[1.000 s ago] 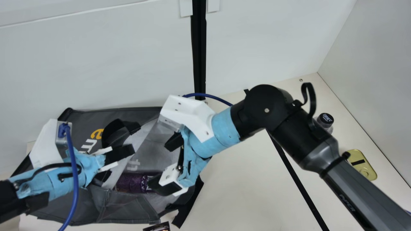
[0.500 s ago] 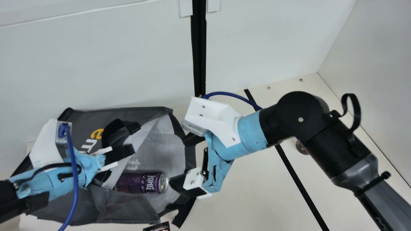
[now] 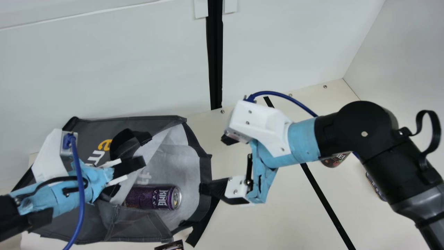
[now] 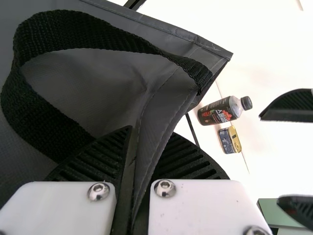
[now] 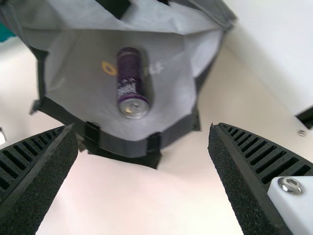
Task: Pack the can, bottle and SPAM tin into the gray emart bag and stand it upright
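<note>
The gray emart bag (image 3: pixel 128 225) lies on its side, mouth toward the right, with the purple can (image 3: pixel 152 197) lying inside. My left gripper (image 3: pixel 121 173) holds the upper edge of its mouth; in the left wrist view the gripper (image 4: pixel 133 166) is shut on the bag's fabric. My right gripper (image 3: pixel 222 165) is just outside the mouth; in the right wrist view the gripper (image 5: pixel 144 156) stands open with nothing between its fingers, facing the can (image 5: pixel 131 83). The bottle (image 4: pixel 220 110) and SPAM tin (image 4: pixel 229 140) lie close together on the table, partly behind my right arm in the main view.
White walls (image 3: pixel 104 69) rise behind the bag and at the right. A black strip (image 3: pixel 322 194) runs across the cream table (image 3: pixel 270 222). A small dark printed object (image 3: pixel 171 245) is at the front edge, below the bag.
My right gripper has drawn back from the bag's mouth toward the right, uncovering the can inside. My left arm and the bag have stayed in place.
</note>
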Robot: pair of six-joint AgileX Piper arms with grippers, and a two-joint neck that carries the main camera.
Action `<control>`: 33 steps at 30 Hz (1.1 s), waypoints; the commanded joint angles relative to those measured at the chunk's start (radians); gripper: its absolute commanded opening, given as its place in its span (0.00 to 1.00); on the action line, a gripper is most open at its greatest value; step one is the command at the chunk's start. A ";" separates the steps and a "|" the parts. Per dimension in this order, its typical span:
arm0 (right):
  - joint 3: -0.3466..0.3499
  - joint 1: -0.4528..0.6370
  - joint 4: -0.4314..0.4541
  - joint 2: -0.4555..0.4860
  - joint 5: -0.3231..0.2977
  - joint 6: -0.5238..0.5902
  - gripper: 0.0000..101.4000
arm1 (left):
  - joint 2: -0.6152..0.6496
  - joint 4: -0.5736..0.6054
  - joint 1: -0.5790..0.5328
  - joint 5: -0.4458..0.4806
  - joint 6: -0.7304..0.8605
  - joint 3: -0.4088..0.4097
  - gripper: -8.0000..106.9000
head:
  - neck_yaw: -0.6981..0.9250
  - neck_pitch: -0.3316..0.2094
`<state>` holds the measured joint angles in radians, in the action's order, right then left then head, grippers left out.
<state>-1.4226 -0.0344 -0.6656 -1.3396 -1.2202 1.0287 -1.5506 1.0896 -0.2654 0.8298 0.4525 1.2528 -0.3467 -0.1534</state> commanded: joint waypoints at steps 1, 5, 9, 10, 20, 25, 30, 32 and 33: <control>0.002 0.024 0.006 0.004 0.000 0.014 0.94 | 0.000 0.000 0.000 0.000 0.000 0.000 0.00 | -0.002 -0.021; 0.005 0.066 0.018 0.014 0.000 0.038 0.94 | 0.000 0.000 0.000 0.000 0.000 0.000 0.00 | -0.002 -0.021; 0.002 0.106 0.037 0.020 0.000 0.050 0.94 | 0.000 0.000 0.000 0.000 0.000 0.000 0.00 | -0.002 -0.021; 0.001 0.116 0.042 0.022 0.000 0.050 0.94 | 0.000 0.000 0.000 0.000 0.000 0.000 0.00 | -0.002 -0.021; -0.034 0.183 0.112 0.040 0.000 -0.009 0.94 | 0.000 0.000 0.000 0.000 0.000 0.000 0.00 | -0.002 -0.021; -0.056 0.205 0.158 0.055 0.000 -0.045 0.94 | 0.000 0.000 0.000 0.000 0.000 0.000 0.00 | -0.002 -0.021; -0.076 0.227 0.208 0.070 0.000 -0.083 0.94 | 0.000 0.000 0.000 0.000 0.000 0.000 0.00 | -0.002 -0.021; -0.083 0.237 0.229 0.076 0.000 -0.099 0.94 | 0.000 0.000 0.000 0.000 0.000 0.000 0.00 | -0.002 -0.021; -0.086 0.243 0.239 0.079 0.000 -0.107 0.94 | 0.000 0.000 0.000 0.000 0.000 0.000 0.00 | -0.002 -0.021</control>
<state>-1.5063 0.2040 -0.4414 -1.2624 -1.2215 0.9294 -1.5506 1.0896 -0.2654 0.8298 0.4525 1.2528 -0.3467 -0.1534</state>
